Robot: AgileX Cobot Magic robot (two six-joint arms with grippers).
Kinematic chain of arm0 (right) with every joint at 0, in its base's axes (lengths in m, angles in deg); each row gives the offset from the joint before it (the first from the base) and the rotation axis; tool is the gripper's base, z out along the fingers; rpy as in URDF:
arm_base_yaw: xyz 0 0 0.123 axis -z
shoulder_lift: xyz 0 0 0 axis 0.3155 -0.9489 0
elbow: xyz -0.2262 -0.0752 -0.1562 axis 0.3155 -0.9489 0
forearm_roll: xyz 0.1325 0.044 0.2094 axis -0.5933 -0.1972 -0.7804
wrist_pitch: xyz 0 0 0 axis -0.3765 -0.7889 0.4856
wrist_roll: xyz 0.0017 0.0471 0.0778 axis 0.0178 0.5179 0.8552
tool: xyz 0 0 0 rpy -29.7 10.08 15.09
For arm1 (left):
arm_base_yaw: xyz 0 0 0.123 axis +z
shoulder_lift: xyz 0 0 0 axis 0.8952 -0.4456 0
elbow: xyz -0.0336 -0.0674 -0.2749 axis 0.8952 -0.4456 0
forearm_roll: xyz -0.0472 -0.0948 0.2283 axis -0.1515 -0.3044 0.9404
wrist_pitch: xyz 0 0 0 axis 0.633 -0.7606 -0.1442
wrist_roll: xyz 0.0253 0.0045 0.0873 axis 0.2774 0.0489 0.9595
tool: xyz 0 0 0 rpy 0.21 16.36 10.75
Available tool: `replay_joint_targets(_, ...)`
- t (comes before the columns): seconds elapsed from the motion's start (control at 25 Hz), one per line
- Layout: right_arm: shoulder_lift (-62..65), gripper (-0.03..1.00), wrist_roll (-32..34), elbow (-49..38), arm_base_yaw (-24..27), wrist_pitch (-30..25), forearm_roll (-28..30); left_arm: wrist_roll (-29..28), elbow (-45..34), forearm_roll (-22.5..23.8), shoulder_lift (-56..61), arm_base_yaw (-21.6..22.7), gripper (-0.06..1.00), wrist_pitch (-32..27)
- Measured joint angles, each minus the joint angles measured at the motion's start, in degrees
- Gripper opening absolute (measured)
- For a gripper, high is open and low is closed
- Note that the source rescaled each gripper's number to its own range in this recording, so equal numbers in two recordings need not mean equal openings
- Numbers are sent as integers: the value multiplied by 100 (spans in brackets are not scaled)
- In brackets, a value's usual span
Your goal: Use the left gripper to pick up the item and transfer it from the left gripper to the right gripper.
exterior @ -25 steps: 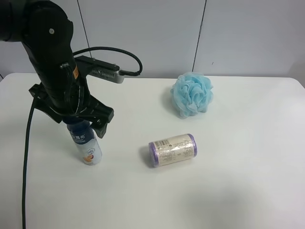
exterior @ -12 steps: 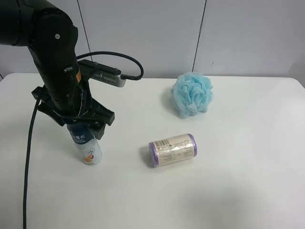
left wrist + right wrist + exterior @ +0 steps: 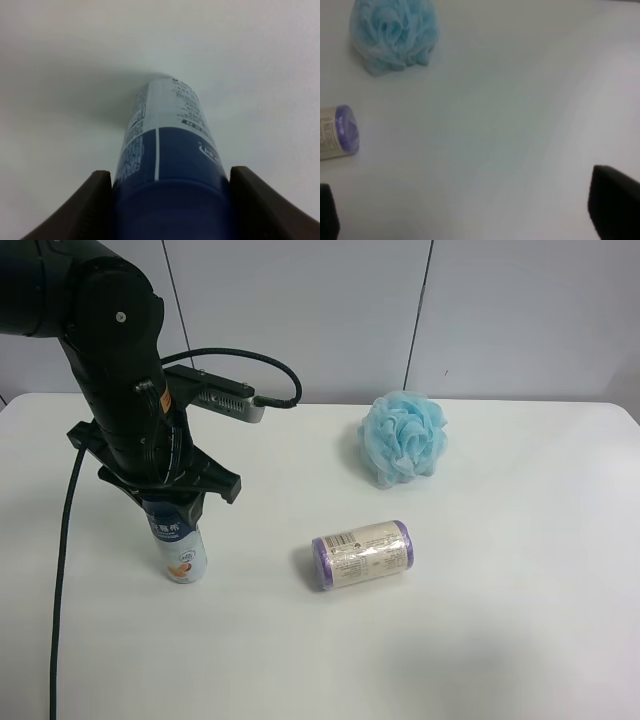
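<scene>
The item (image 3: 180, 552) stood upright, clamped at its blue cap end between the fingers of the left gripper (image 3: 172, 498); the right gripper (image 3: 470, 207) hung with fingers wide apart.

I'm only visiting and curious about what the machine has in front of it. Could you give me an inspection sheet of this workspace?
Surface: white table, smooth, no spills seen.
Job's things: bottle upright on the table, its cap between the fingers of the left gripper.
Clutter: purple-ended roll lying on its side; light blue pouf farther back, apart from it.
Grippers: left gripper shut on the bottle; right gripper open, holding nothing.
Cables: black cable loops from the grey box; another trails down at the exterior view's left.
Surroundings: plain grey wall panels.
</scene>
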Motion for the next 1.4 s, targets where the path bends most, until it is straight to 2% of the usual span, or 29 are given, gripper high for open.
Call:
replay_joint_targets(0.64, 0, 100, 0, 0, 0, 0, 0, 0, 0, 5, 0, 0, 0, 0)
replay_joint_targets(0.84, 0, 100, 0, 0, 0, 0, 0, 96, 230, -42, -5, 0, 0, -348)
replay_joint_targets(1.12, 0, 100, 0, 0, 0, 0, 0, 329, 607, -271, 144, 0, 0, -670)
replay_joint_targets(1.4, 0, 100, 0, 0, 0, 0, 0, 589, 623, -692, 547, 0, 0, -729)
